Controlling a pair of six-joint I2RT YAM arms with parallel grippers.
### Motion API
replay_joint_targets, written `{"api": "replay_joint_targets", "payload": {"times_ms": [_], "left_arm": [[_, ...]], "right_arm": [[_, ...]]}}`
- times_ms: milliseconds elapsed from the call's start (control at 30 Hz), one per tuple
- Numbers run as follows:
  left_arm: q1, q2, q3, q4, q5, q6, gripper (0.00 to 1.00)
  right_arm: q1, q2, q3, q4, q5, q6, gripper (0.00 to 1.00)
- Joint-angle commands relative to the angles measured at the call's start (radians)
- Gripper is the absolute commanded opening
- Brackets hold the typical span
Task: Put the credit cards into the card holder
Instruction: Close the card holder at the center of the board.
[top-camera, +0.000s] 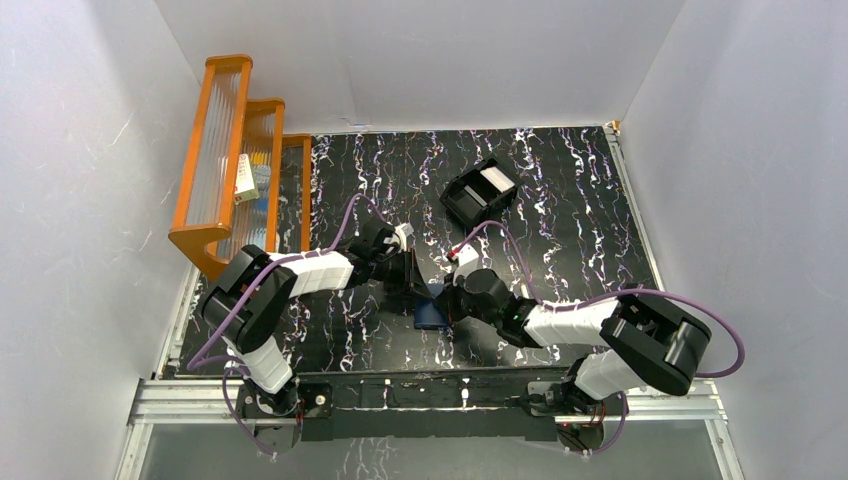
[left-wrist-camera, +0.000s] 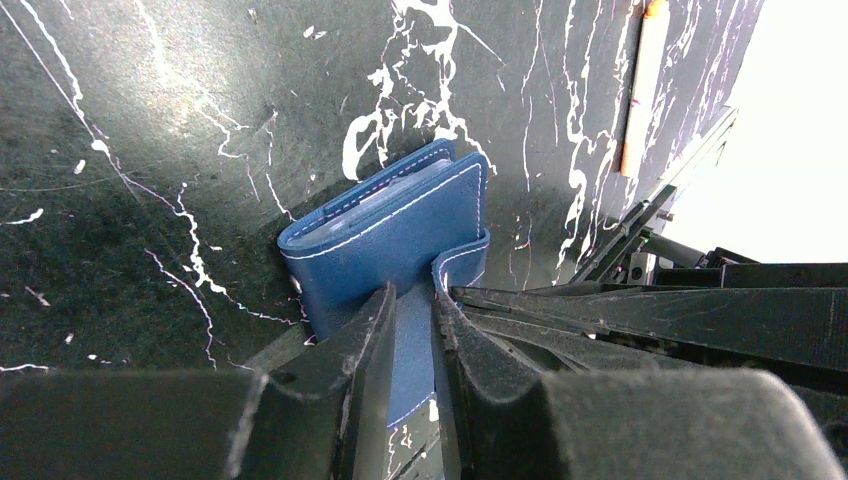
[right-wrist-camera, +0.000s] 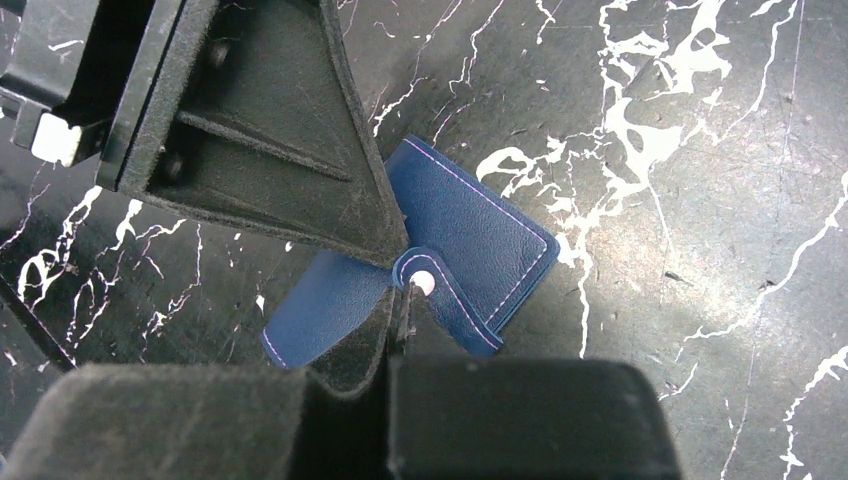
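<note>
The card holder, a navy-blue wallet, lies folded on the black marbled table, also visible as the card holder in the top view. Pale edges of credit cards show between its covers. My left gripper is partly open around one blue cover flap, which runs up between the two fingers. My right gripper is shut, with its tips against the snap tab of the card holder and nothing visible between them. In the top view both the left gripper and the right gripper meet over the wallet.
A black open-top box with a white flat piece in it stands at the back centre. An orange rack lines the back left. A thin pale stick lies beyond the wallet. The left gripper's finger fills the right wrist view's upper left.
</note>
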Motion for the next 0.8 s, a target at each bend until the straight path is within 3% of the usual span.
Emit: {"api": "replay_joint_targets", "payload": {"times_ms": [0,233,333,400,500,767], "left_arm": [[-0.009,-0.001,-0.014,-0.06,-0.047,0.01,0.2],[-0.008,0.012,-0.014,-0.079,-0.058,0.018,0.2],[-0.008,0.004,-0.012,-0.085,-0.06,0.017,0.21],[-0.008,-0.005,-0.01,-0.094,-0.061,0.014,0.21],[-0.008,-0.025,-0.006,-0.111,-0.068,0.005,0.22],[-0.01,-0.068,0.041,-0.225,-0.114,-0.017,0.24]], "right_arm": [[0.017,-0.004,0.063,-0.052,-0.049,-0.012,0.0],[0.02,-0.026,0.111,-0.173,-0.058,-0.02,0.0],[0.019,-0.05,0.138,-0.234,-0.054,-0.02,0.18],[0.02,-0.086,0.153,-0.261,-0.035,0.004,0.23],[0.017,-0.141,0.196,-0.362,0.088,0.154,0.37],[-0.026,-0.149,0.306,-0.594,0.152,0.381,0.36]]}}
